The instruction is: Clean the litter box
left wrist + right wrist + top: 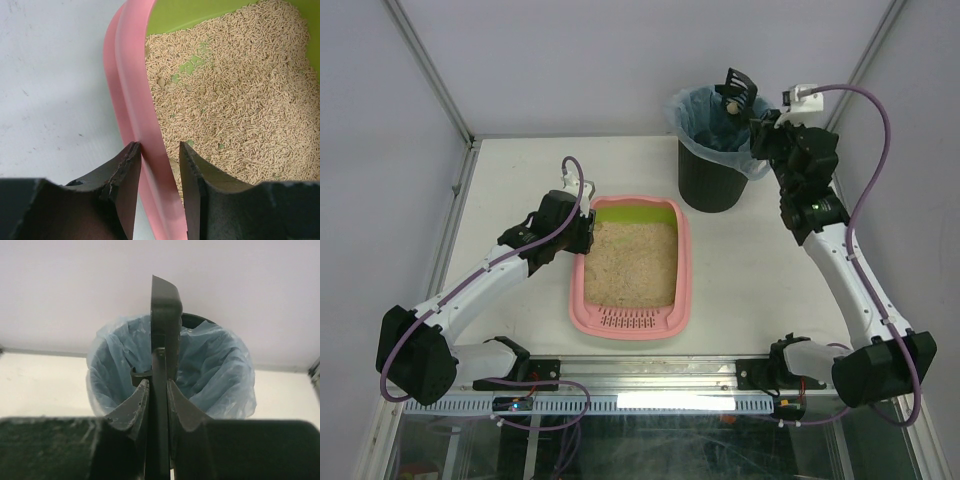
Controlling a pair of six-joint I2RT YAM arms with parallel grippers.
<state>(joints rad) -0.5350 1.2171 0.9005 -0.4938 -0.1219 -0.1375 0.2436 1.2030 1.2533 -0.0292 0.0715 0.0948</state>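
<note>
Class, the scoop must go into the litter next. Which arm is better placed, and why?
Right. The right hand is shut on the scoop above the bin, while the left hand is open around the litter box rim, not holding it.

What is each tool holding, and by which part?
Left tool holds nothing, its jaws open around the litter box's left side rim; right tool holds the scoop by its handle.

The litter box [578,296], a shallow pink tray with rounded corners and a lime-green inner wall, is lying flat mid-desk [520,180], its slotted grille [630,319] facing the near edge, beige litter [632,262] thinly covering its floor.
</note>
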